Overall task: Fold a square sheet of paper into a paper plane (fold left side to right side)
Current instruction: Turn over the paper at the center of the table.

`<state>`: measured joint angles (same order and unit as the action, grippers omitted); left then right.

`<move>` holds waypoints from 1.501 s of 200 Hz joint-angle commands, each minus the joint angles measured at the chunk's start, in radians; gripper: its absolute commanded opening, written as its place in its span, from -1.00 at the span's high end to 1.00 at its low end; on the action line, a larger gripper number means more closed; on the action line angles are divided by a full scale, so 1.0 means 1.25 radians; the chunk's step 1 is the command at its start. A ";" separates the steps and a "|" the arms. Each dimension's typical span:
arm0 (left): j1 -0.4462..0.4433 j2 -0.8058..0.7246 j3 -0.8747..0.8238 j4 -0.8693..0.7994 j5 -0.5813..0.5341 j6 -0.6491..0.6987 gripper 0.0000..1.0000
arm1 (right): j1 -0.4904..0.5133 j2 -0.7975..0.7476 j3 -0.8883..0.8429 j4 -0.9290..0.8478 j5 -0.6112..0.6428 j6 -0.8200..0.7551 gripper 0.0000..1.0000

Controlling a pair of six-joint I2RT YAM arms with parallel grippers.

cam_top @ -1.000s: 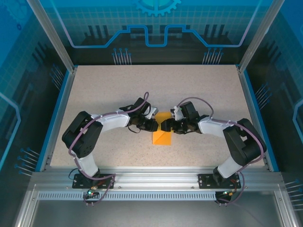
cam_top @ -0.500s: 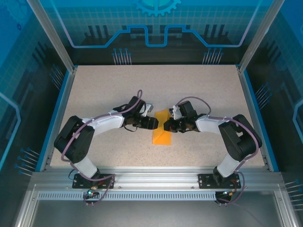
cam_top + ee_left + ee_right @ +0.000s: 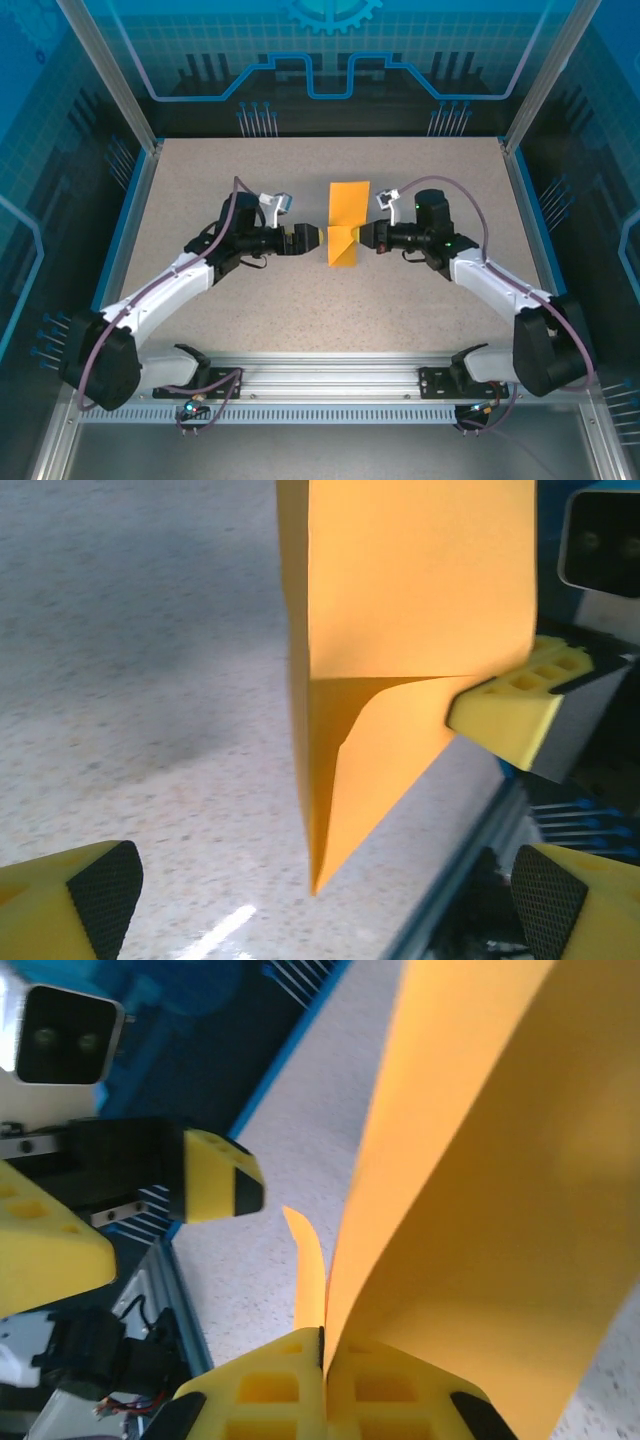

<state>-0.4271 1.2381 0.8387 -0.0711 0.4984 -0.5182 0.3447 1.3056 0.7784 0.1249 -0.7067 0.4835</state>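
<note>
The orange square sheet of paper [image 3: 348,208], folded narrow, hangs aloft.

You're getting bare tabletop [image 3: 300,310] near & far of centre, both sides passable. Mid-table the orange paper sheet [image 3: 347,212] is standing raised, blocking the gap btwn L gripper [image 3: 316,236] & R gripper [image 3: 362,236].
</note>
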 commanded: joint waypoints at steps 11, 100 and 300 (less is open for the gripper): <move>0.003 -0.038 0.036 0.089 0.152 -0.056 -0.97 | -0.011 -0.043 0.076 -0.011 -0.145 -0.075 1.00; -0.006 -0.046 0.059 0.188 0.234 -0.107 -0.89 | 0.011 -0.071 0.130 0.084 -0.218 0.010 1.00; -0.039 -0.055 0.089 0.134 0.197 -0.053 0.63 | 0.035 -0.080 0.055 0.126 -0.147 0.082 0.80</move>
<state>-0.4717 1.1759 0.9207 0.1253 0.7712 -0.6197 0.3923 1.2266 0.8574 0.2993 -0.9024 0.5880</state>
